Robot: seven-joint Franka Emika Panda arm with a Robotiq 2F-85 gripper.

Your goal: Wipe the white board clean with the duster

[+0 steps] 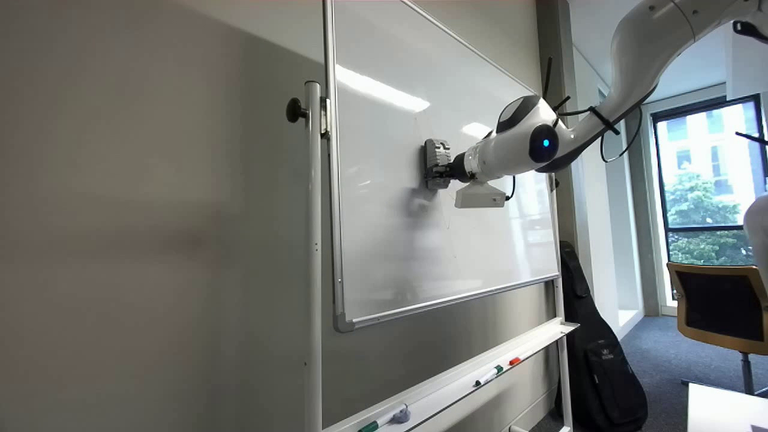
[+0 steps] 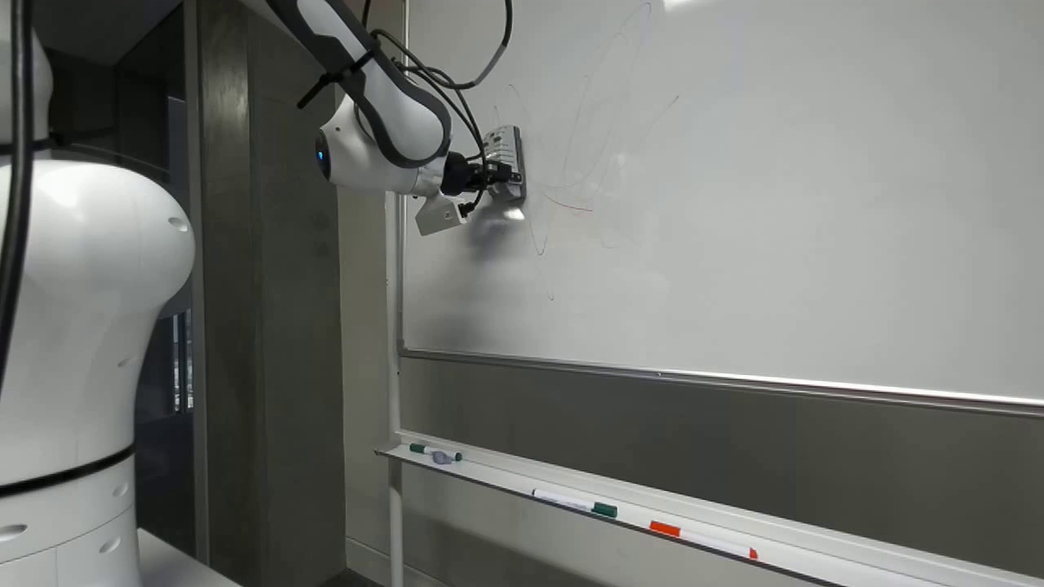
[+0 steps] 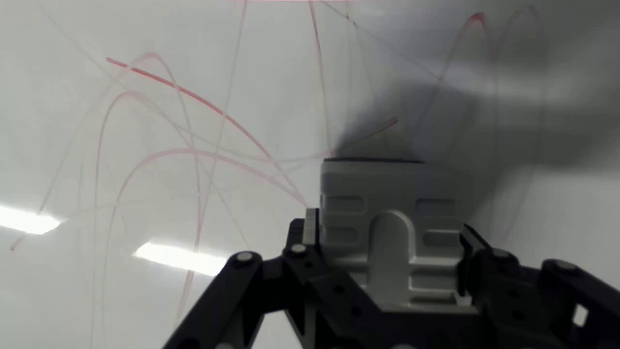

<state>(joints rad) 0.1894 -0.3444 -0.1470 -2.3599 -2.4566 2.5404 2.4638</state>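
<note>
1. Grey duster (image 1: pixel 437 157), pinched across its width by the gripper (image 3: pixel 389 245), lies ahead of it, long axis near upright; it touches the white board (image 2: pixel 816 228) beyond;
2. Red strokes (image 3: pixel 224 115) lie mostly left of it in the wrist view; we judge the next wipe belongs there;
3. Its back: ridged, with a moulded arch.

White board (image 2: pixel 775 220): top cut off in both exterior views | duster (image 3: pixel 390 232): wiping face hidden | guitar bag (image 1: pixel 597 339): lettering illegibly small
</note>
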